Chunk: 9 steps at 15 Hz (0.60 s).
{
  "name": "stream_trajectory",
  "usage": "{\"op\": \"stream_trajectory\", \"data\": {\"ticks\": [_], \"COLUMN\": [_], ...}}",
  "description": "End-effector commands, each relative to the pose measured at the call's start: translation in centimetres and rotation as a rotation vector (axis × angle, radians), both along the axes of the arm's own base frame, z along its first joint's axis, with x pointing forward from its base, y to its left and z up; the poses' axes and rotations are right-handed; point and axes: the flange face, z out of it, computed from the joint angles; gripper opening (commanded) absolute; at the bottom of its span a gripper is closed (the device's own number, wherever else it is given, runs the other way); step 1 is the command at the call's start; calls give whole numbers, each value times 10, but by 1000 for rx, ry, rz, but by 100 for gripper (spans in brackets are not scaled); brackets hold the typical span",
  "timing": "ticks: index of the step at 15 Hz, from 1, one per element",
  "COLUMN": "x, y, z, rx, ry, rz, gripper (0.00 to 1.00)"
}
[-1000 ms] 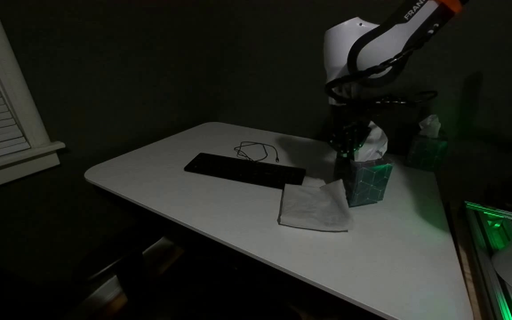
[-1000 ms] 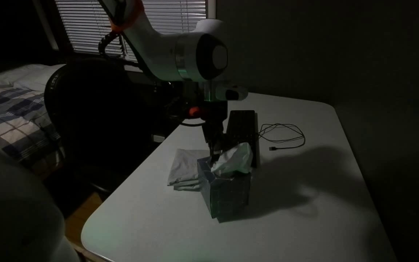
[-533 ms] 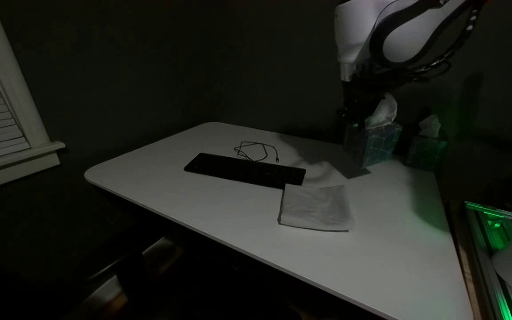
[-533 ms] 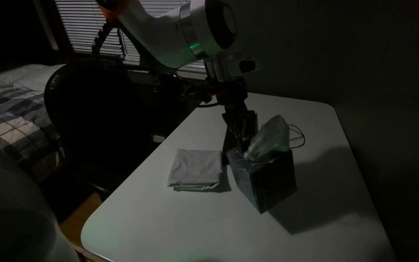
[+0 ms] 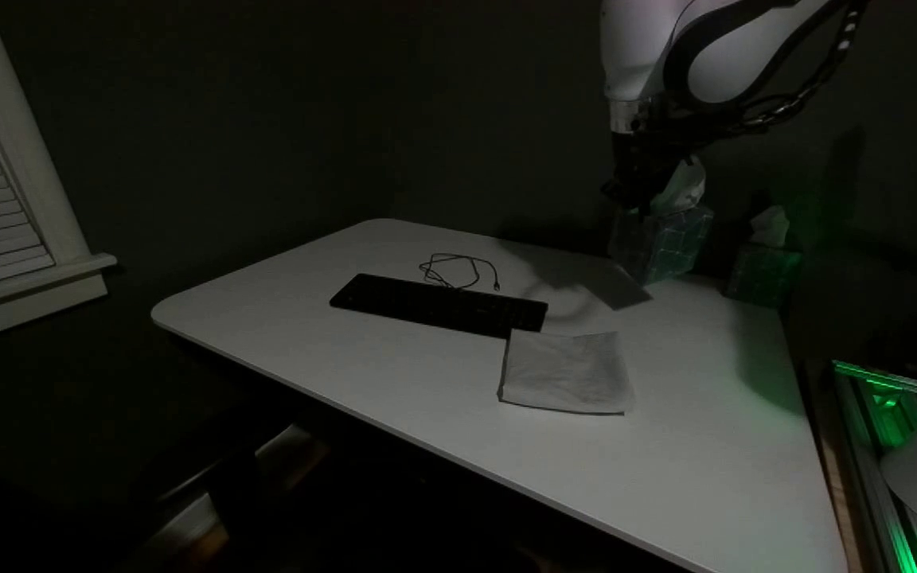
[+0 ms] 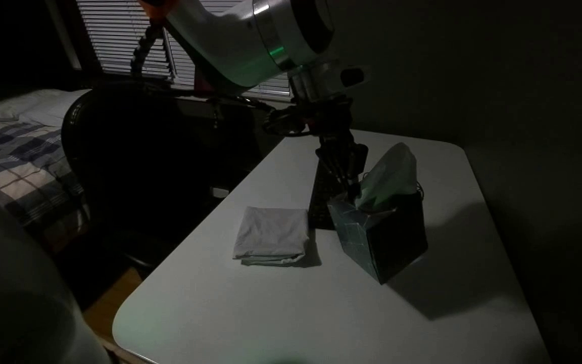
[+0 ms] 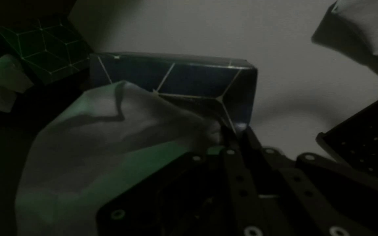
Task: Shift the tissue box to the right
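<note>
So, dim wall (image 5: 267, 119), white tabletop (image 5: 442, 382) beneath, jaws tight on the tissue box (image 6: 382, 237).

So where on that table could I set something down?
In an exterior view, the table is bare from the folded cloth to the right edge, and at the rounded left end, up to the keyboard. The far right corner is crowded: the gripper holds the tissue box above the table, near a second tissue box.

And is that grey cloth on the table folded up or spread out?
Folded: in an exterior view, the grey cloth shows stacked layers along its near edge.
</note>
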Motion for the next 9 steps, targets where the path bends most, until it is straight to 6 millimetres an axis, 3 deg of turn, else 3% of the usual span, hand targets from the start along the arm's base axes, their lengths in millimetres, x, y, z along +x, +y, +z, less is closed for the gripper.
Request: {"op": "stream_trajectory", "data": {"ticks": [1,4,9], "x": [0,22,81], "y": [-11,-45,-105], "z": [-6,-9,-6], "rx": [18,18,16], "ry": [11,21,82], "rz": [32,148,437], "gripper": [2,2,2]}}
